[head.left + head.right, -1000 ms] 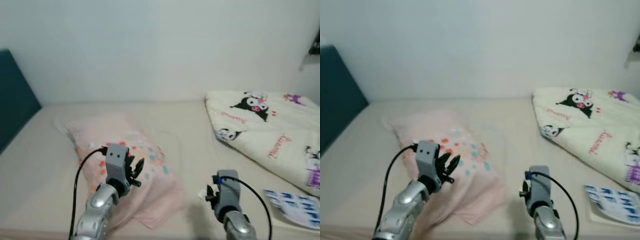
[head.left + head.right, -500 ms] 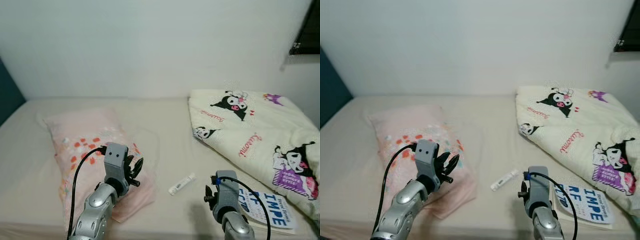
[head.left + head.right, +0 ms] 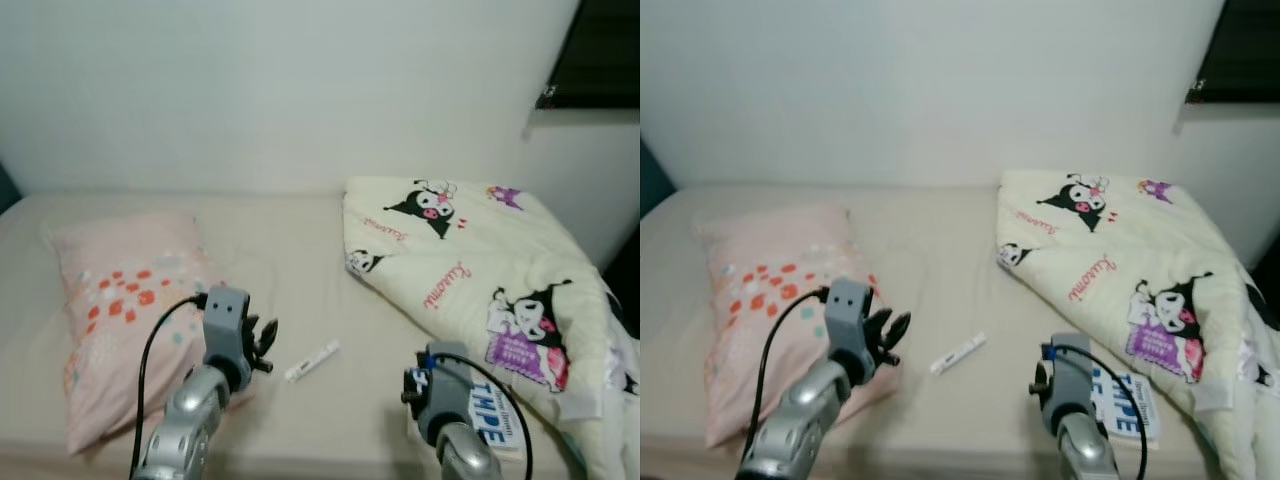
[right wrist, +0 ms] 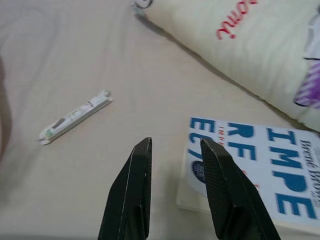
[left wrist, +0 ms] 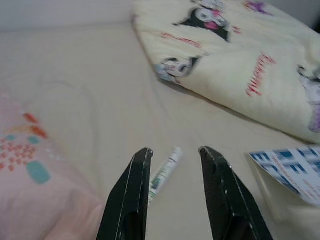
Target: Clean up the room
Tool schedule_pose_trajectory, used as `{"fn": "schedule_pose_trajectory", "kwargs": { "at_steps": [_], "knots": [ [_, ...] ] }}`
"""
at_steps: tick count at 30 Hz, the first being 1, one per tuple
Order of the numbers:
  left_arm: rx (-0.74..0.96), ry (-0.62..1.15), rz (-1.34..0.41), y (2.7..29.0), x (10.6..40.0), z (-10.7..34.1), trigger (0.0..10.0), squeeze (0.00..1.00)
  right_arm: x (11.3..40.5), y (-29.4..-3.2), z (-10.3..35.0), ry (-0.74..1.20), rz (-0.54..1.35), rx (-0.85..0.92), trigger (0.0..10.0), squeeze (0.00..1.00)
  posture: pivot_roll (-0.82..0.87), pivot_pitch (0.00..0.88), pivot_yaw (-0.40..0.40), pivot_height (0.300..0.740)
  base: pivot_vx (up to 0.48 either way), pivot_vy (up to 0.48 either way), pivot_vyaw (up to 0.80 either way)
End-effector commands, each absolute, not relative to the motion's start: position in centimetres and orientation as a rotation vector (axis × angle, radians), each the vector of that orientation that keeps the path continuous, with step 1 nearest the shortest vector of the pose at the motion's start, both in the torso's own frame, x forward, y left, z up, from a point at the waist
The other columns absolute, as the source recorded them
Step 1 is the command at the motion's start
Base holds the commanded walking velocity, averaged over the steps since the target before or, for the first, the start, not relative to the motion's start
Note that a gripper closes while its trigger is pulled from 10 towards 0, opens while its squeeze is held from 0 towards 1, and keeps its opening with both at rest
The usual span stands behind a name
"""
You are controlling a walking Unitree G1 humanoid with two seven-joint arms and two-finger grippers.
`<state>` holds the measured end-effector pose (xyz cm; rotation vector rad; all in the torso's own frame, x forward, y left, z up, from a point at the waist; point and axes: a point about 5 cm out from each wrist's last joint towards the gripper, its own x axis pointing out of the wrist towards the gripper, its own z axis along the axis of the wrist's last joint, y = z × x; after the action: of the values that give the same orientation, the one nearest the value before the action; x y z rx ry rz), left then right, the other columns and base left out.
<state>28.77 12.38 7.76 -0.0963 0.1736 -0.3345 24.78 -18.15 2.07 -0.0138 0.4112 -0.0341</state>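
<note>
A small white tube (image 3: 311, 361) is seen lying flat on the bed (image 3: 280, 250), between a pink pillow (image 3: 115, 300) and a blue-lettered book (image 3: 1120, 400). The left claw (image 5: 172, 155) is held above the tube, fingers parted, nothing gripped. The right claw (image 4: 175, 147) is held over the book's edge, parted, empty. A cartoon-print quilt (image 3: 480, 270) is bunched beside the book.
</note>
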Motion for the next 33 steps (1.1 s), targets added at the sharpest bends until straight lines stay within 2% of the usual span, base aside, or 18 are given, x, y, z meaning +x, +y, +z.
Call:
{"fn": "schedule_pose_trajectory", "kwargs": {
  "at_steps": [1,17,21,33],
  "knots": [
    [-0.098,0.184,-0.304,13.00,28.84,7.53,10.0,0.00,24.60,-17.50,1.84,0.421,-0.025,0.009,10.0,0.00,0.01,0.010,0.054,0.740,0.000,0.480,0.00],
    [-0.054,0.165,-0.253,13.53,29.22,7.76,10.0,0.00,24.58,-17.44,1.97,0.413,-0.025,0.011,10.0,0.00,0.01,0.016,0.054,0.740,0.000,0.030,0.00],
    [-0.070,0.149,-0.262,13.43,29.22,7.94,10.0,0.00,24.64,-17.43,2.04,0.409,-0.024,0.010,10.0,0.00,0.01,0.017,0.053,0.740,0.000,0.379,0.00],
    [-0.056,0.140,-0.253,13.23,29.36,8.02,10.0,0.00,25.04,-17.58,2.52,0.376,-0.030,0.007,10.0,0.00,0.01,0.011,0.052,0.740,0.000,0.000,0.00]
  ]
}}
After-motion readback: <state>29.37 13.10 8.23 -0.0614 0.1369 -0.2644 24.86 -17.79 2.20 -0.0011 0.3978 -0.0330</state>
